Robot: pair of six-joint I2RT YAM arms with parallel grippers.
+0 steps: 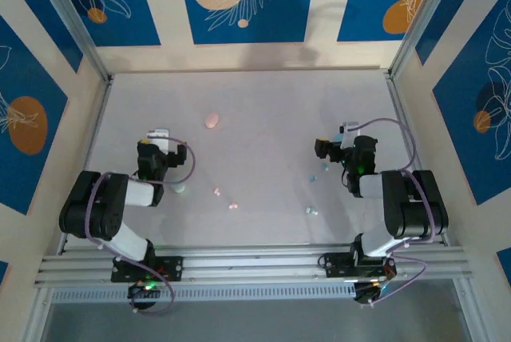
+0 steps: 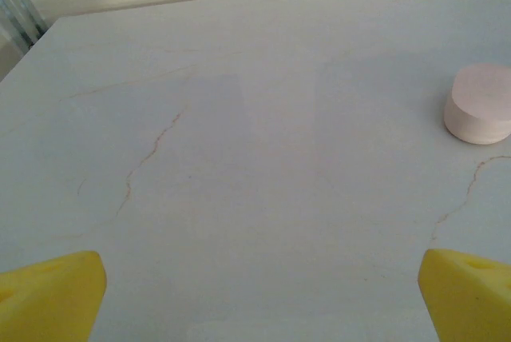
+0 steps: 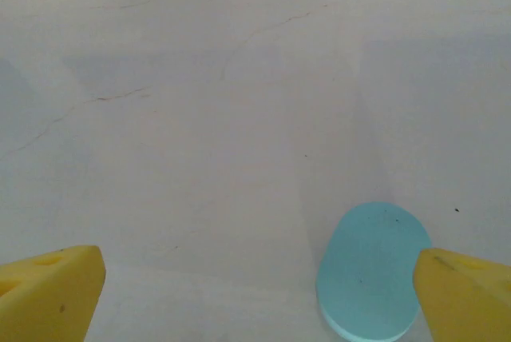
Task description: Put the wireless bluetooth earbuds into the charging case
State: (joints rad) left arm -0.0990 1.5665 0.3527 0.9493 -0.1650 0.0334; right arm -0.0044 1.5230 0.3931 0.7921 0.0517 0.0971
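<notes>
Two tiny pink buds (image 1: 216, 191) (image 1: 234, 205), two pale-blue buds, two paler ones; one pink case (image 2: 481, 104), one blue case (image 3: 371, 270). My left gripper (image 2: 261, 266), right gripper (image 3: 259, 258): spread, empty.

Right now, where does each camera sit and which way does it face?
Top external: above and behind the arms, looking down on the table; left arm and right arm show, bases at the bottom.
Left wrist: on the left wrist, looking forward low over the table; the open left claw shows, a pink case ahead on the right.
Right wrist: same low view; the open right claw has a blue case near its right tip.
Shared: top external and left wrist both show the pink case.
</notes>
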